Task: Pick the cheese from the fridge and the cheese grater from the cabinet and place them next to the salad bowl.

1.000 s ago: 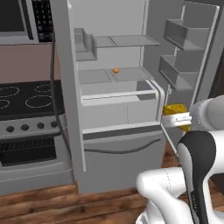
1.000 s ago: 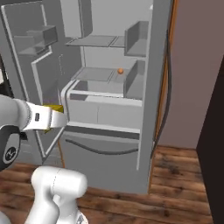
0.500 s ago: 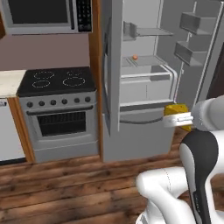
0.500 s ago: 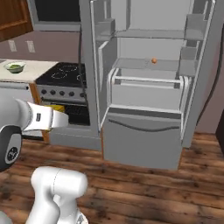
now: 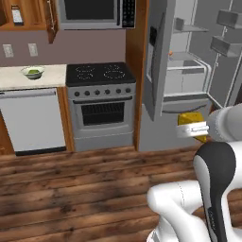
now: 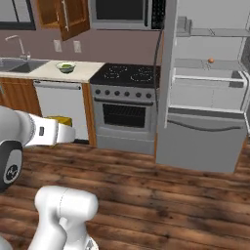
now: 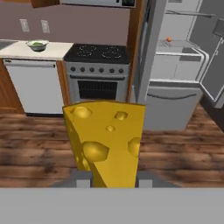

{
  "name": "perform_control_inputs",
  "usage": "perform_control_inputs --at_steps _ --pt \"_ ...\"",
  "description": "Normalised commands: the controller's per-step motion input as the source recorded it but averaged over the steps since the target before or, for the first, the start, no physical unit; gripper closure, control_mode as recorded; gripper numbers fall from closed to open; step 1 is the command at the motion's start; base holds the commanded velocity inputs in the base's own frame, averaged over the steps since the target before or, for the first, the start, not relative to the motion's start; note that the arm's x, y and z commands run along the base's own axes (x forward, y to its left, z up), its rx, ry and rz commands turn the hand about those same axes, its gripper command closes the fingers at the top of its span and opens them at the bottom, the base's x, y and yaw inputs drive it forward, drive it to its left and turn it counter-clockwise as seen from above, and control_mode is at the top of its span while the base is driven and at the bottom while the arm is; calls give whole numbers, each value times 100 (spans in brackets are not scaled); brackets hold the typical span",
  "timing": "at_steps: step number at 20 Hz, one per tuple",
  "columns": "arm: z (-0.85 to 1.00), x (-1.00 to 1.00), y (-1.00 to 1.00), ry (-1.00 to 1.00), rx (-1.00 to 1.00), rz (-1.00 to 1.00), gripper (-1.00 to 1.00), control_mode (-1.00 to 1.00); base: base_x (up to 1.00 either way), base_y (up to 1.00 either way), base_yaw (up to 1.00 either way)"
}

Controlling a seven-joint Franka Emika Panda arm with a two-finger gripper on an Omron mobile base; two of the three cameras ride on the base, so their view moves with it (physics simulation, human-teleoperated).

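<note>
A: So, what is different now compared with a second ago?

B: The whole picture has shifted, which means the base has driven and turned, not the things. A second ago the open fridge (image 5: 189, 71) filled both base views; now it stands at about 2 o'clock in the left base view, and the black stove (image 5: 101, 101) and the surface (image 5: 19, 78) with the salad bowl (image 5: 33, 72) have come into sight at about 10 o'clock.

A: And the cheese (image 7: 105, 140)?

B: It is out of the fridge. The claw (image 7: 109, 177) is clenched on it, as before; in the hand view the wedge rises between the two dark tips, held from below.

A: What does this mean for the task?

B: I judge the first pick is done and the carrying toward the bowl is in progress. The bowl is well apart from the cheese. The grater is not yet fetched; I can make it out in the wooden cabinet (image 5: 28, 16) at 11 o'clock.

A: How does the cheese look?

B: A yellow-orange wedge with round holes on its faces, upright, with a flat top.
</note>
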Motion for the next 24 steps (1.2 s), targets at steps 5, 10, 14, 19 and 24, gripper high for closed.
perform_control_inputs --at_steps 5,10,14,19,24 --pt "0 0 0 0 0 0 100 100 -4 100 3" --pt "0 0 0 0 0 0 100 100 21 100 -7" --pt "0 0 0 0 0 0 100 100 52 100 -12" --pt "0 0 0 0 0 0 100 100 89 98 -18" --pt "0 0 0 0 0 0 100 100 93 98 -34"
